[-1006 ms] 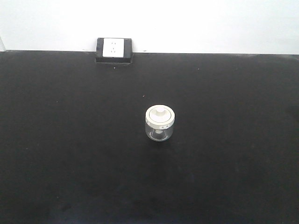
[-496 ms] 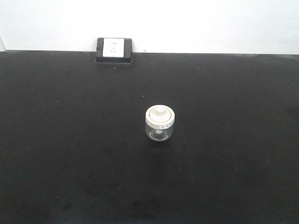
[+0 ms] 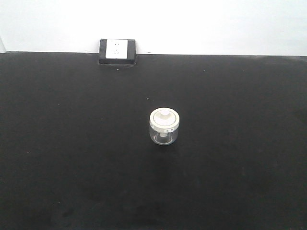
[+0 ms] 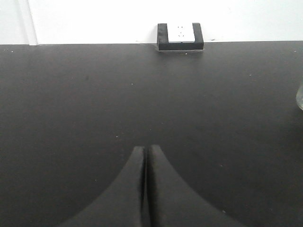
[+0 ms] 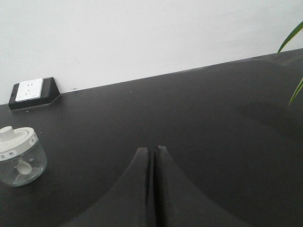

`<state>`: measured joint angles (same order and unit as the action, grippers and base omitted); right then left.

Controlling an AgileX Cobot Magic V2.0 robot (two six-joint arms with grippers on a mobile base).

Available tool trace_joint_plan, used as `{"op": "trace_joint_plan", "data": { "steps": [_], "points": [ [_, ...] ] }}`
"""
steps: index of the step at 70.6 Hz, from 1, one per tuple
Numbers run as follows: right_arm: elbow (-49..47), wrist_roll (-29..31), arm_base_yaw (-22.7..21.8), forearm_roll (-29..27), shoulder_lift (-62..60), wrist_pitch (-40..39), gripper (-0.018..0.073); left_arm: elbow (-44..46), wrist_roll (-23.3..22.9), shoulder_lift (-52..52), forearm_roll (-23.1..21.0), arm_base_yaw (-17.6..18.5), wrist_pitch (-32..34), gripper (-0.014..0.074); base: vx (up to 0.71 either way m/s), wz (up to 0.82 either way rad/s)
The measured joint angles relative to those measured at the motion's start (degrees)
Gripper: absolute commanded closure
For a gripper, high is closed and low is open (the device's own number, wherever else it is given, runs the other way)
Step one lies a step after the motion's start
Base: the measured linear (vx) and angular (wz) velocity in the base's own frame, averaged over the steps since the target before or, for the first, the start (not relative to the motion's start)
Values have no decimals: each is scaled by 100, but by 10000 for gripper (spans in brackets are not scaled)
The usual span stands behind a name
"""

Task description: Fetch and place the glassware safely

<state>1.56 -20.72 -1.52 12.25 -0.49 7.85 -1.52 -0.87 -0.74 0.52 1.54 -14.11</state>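
The glassware (image 3: 164, 126) is a small squat clear jar with a cream-white knobbed lid, standing upright near the middle of the black table (image 3: 72, 143). In the right wrist view the jar (image 5: 19, 157) stands at the far left, well left of my right gripper (image 5: 152, 149), which is shut on nothing. A sliver of the jar (image 4: 300, 97) shows at the right edge of the left wrist view. My left gripper (image 4: 145, 148) is shut and empty, far left of the jar. Neither gripper appears in the front view.
A black-framed white wall socket (image 3: 117, 51) sits at the table's back edge against the white wall. Green plant leaves (image 5: 294, 56) reach in at the right edge of the right wrist view.
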Motion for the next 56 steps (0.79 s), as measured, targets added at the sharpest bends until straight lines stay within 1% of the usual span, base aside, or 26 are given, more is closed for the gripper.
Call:
{"op": "trace_joint_plan", "data": {
  "steps": [56],
  "points": [
    [0,0,0,0,0,0,563,0,0,0,0,0,0,603,0,0]
  ]
}}
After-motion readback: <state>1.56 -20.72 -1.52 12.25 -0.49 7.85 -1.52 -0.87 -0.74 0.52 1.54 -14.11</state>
